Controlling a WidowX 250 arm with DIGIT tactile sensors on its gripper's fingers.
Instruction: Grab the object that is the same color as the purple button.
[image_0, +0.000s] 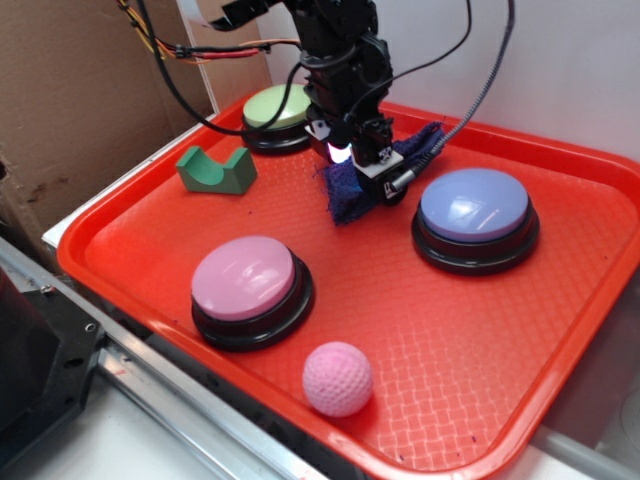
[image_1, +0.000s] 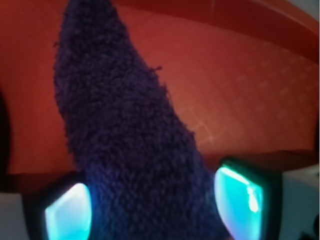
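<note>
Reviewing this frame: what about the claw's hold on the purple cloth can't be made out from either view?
- Contact: in the wrist view the cloth lies between the claw fingertips, but blur and the bottom edge hide any squeeze.
- Exterior view: the claw body covers the top of the cloth, hiding the fingertips.
- Lift: the cloth is clearly still on the tray.

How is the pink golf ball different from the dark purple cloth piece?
The pink golf ball is a firm, dimpled sphere; the purple cloth is soft, fuzzy and irregular. The ball lies free near the tray's front edge; the cloth sits between the gripper's fingers farther back. Both are inside the red tray.
</note>
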